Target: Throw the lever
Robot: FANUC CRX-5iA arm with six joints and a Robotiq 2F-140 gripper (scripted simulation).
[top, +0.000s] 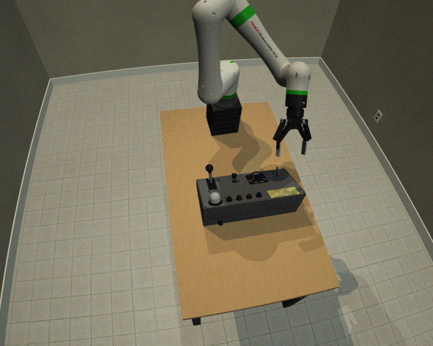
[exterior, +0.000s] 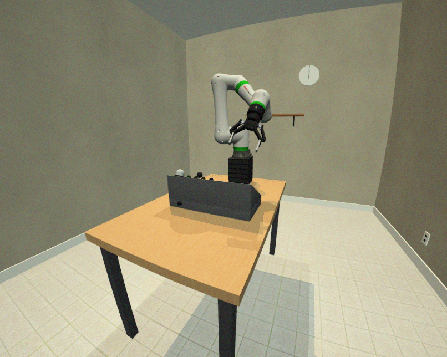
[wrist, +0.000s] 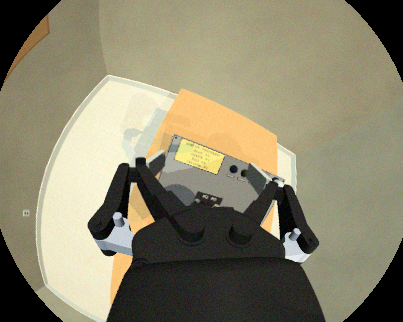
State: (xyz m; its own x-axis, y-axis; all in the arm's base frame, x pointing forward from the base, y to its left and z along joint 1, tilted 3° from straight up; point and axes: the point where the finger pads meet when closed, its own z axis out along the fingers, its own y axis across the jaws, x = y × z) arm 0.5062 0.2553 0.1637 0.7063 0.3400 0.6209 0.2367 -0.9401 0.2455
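The dark grey console [top: 246,210] [exterior: 212,198] [wrist: 167,176] stands across the middle of the wooden table [top: 246,279] [exterior: 177,238]. Its lever [top: 209,169], a black ball on a short stalk, rises from a slot at the left end of the top panel, behind a white dome [top: 215,198] [exterior: 179,172]. My gripper [top: 290,150] [exterior: 243,145] [wrist: 207,164] is open and empty. It hangs high in the air behind the console's right end, far from the lever, with its fingers pointing down. The wrist view shows only the console's right part, with its yellow plate [wrist: 200,159].
The panel also carries a row of small coloured buttons [top: 243,196], a small toggle [top: 233,177], a framed switch [top: 257,178], a thin rod toggle [top: 276,171] and a yellow plate [top: 282,192]. A knob [top: 219,222] sits on the front face. The robot's black base [top: 224,119] stands at the table's far end.
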